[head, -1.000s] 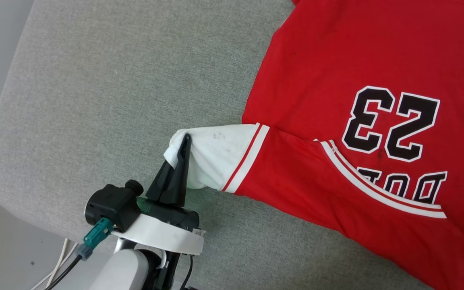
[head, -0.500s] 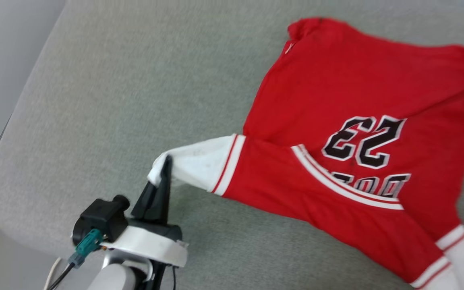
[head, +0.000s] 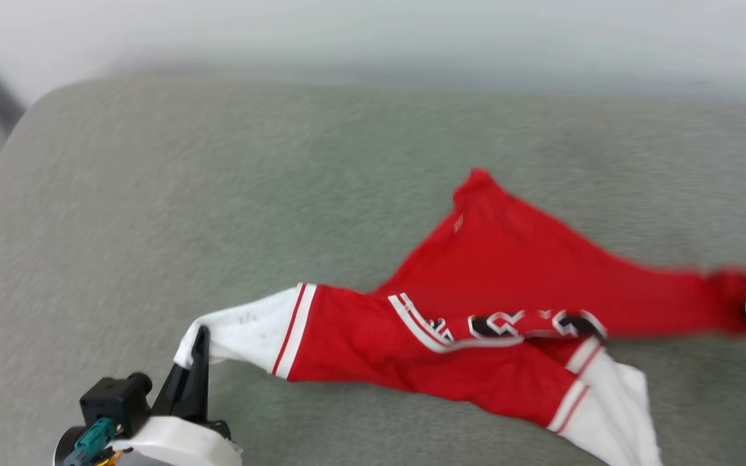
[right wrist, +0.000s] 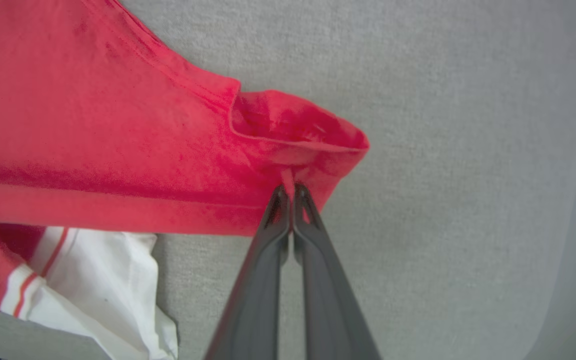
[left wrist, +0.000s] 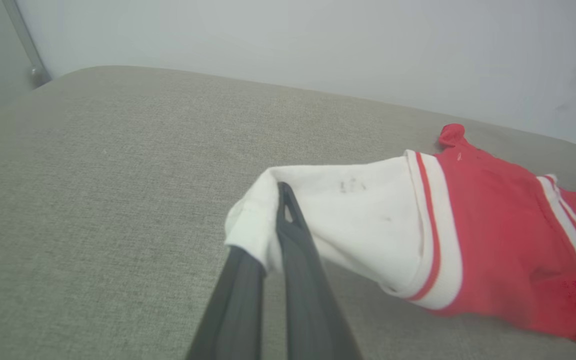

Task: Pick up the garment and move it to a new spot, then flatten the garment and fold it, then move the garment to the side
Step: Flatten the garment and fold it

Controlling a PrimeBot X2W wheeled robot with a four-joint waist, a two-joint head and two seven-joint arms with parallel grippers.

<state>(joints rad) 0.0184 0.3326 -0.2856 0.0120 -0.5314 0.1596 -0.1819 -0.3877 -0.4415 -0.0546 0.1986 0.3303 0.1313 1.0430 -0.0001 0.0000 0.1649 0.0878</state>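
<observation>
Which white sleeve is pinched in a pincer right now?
The white short fabric sleeve clamped by the left pincer; the other white sleeve lies loose, unheld.

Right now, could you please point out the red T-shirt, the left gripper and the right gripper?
red T-shirt (head: 509,259), head view, on its red body panel.
left gripper (left wrist: 279,196), left wrist view, between the fingertips pinching the sleeve.
right gripper (right wrist: 290,190), right wrist view, between the fingertips pinching red fabric.

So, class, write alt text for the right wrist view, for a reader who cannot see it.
The right gripper, its two dark fingers shut, pinches a bunched red corner of the garment. The garment spreads left over a grey cushion, a white sleeve at lower left.
</observation>
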